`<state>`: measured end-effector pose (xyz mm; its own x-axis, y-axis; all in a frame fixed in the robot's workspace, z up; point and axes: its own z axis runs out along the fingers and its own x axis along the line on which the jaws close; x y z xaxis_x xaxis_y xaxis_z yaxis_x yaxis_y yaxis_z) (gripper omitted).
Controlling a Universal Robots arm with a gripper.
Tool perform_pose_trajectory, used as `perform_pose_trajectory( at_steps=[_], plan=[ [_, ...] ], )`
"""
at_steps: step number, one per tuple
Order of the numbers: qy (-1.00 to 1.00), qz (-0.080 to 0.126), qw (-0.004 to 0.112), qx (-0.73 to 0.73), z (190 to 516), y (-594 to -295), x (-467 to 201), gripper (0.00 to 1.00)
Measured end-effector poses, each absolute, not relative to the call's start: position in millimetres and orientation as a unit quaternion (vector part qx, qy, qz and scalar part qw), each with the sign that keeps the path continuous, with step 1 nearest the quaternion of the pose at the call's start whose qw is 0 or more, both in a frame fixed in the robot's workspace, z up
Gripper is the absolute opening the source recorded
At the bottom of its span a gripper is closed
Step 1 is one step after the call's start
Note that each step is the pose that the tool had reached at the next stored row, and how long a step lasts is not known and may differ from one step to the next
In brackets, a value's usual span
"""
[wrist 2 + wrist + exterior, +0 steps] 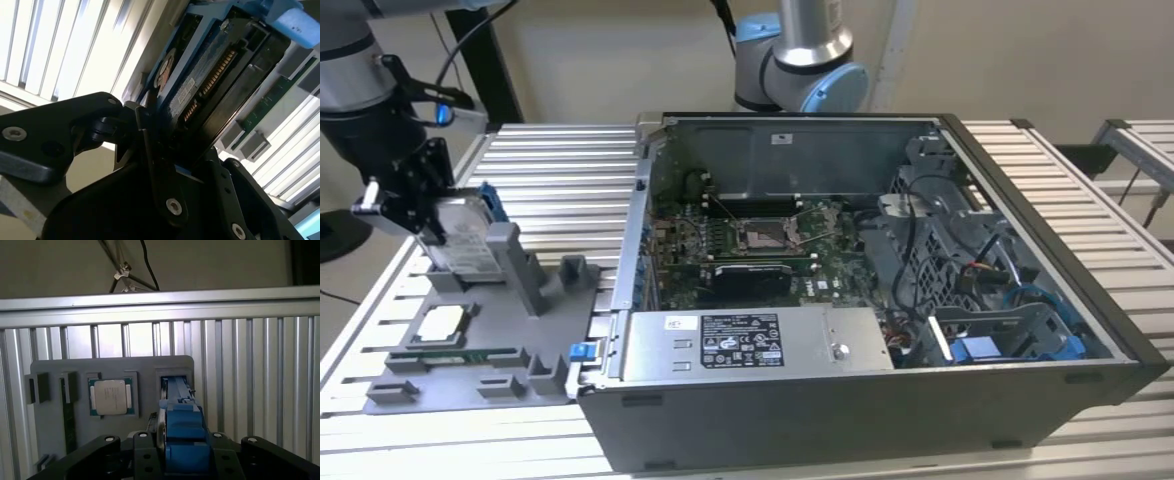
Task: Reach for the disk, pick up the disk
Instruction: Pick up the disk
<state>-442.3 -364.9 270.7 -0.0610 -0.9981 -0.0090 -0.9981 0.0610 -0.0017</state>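
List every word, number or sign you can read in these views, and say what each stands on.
No text can be quoted; all print is illegible.
Power supply sticker, exterior view: lines of print and symbols, too small to read.
Back-wall sticker inside the case: too small to read.
The disk, pale face: blurred, nothing readable.
Board sticker on the disk, second wrist view: blurred.
Chip, first wrist view: no legible marking.

Silver-grey disk (458, 240) in a bright blue bracket (184, 432), black pincer (179, 442), grey tray (467, 370).
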Motion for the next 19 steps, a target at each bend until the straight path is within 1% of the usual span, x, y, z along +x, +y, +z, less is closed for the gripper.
perform_pose_trajectory(
  at_steps=[19],
  plan=[
    [0.728, 0.002, 0.004, -0.685, 287.5, -364.9, -442.3, 0.0]
  ],
)
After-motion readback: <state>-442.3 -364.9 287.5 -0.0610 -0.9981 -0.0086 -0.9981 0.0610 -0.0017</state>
